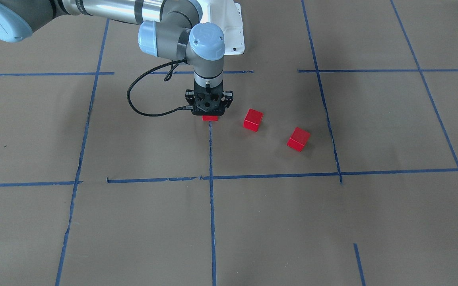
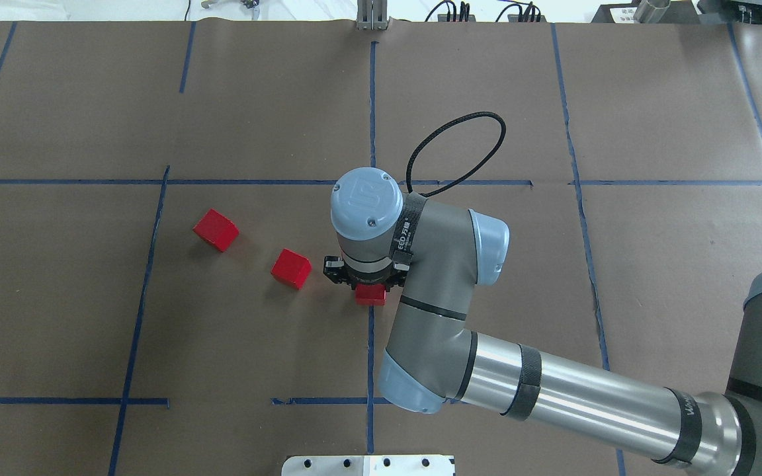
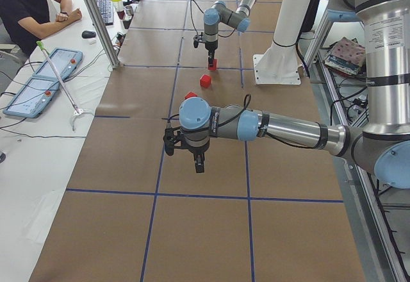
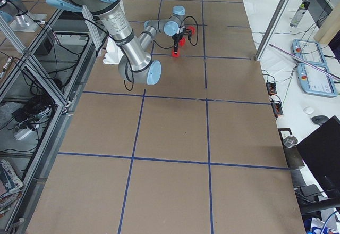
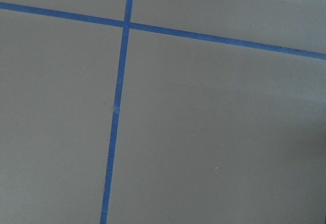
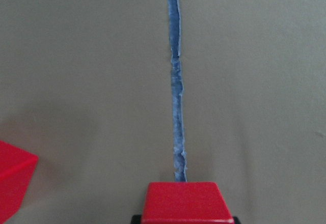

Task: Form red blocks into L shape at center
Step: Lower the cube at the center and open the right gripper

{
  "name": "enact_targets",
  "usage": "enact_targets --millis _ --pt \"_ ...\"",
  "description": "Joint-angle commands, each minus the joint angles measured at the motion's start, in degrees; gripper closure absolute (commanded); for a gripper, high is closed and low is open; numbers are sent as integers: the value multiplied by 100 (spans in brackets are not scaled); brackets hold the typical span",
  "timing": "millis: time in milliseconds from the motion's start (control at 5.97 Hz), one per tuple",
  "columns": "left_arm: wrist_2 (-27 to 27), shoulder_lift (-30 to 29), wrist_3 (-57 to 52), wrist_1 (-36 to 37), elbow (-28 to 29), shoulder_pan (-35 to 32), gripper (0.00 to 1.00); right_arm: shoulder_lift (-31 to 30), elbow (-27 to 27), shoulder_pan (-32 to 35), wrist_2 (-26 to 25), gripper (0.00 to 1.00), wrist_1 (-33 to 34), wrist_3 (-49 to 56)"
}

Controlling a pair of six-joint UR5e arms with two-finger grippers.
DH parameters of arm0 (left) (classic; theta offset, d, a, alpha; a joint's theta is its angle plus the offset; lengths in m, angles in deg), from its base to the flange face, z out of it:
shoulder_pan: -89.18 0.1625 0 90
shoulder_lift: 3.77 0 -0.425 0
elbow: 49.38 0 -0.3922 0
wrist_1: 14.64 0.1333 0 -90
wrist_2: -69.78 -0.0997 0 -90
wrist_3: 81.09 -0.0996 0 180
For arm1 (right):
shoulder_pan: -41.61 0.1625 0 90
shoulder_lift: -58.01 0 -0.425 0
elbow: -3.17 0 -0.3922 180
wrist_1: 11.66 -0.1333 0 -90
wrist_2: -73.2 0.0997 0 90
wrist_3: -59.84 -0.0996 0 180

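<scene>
Three red blocks are in view. One red block (image 1: 210, 118) lies under my right gripper (image 1: 209, 115), partway along a blue tape line near the table's middle. It also shows in the overhead view (image 2: 370, 296) and low in the right wrist view (image 6: 184, 202), with a black fingertip tight against each side. A second red block (image 1: 253, 119) (image 2: 292, 268) lies close by, and its corner shows in the right wrist view (image 6: 12, 180). The third red block (image 1: 298, 139) (image 2: 215, 229) lies further out. My left gripper (image 3: 198, 163) hangs above bare paper; I cannot tell whether it is open or shut.
Brown paper with a grid of blue tape lines (image 1: 212, 222) covers the table. The white robot base (image 1: 235, 31) stands behind the blocks. An operator (image 3: 29, 13) sits at the far side table with control tablets (image 3: 38, 83).
</scene>
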Motion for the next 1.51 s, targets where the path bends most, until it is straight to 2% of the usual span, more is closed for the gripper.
enact_targets --millis 0,168,335,503,671,838,1006,1173,1341 --pt "-2 3 0 0 -27 0 0 -19 -2 -5 1 56 -1 0" --pt "-2 3 0 0 -27 0 0 -19 -2 -5 1 31 -10 44" --pt "-2 3 0 0 -36 0 0 -28 -2 -66 -34 0 -10 -8" --pt "-2 3 0 0 -79 0 0 -2 24 -67 -34 0 -10 52" --pt "6 -6 35 0 -262 9 0 -45 276 29 -34 0 -123 62" --pt "6 -110 644 -35 -525 105 0 -176 757 291 0 0 -63 70" --pt "15 -303 1077 -697 -693 515 0 -500 1345 511 27 0 -37 62" --pt "6 -461 1586 -1556 -695 1215 0 -1121 2160 783 44 0 -36 70" --pt "-55 -689 2052 -2008 -721 1874 0 -1571 2525 1029 341 0 -36 79"
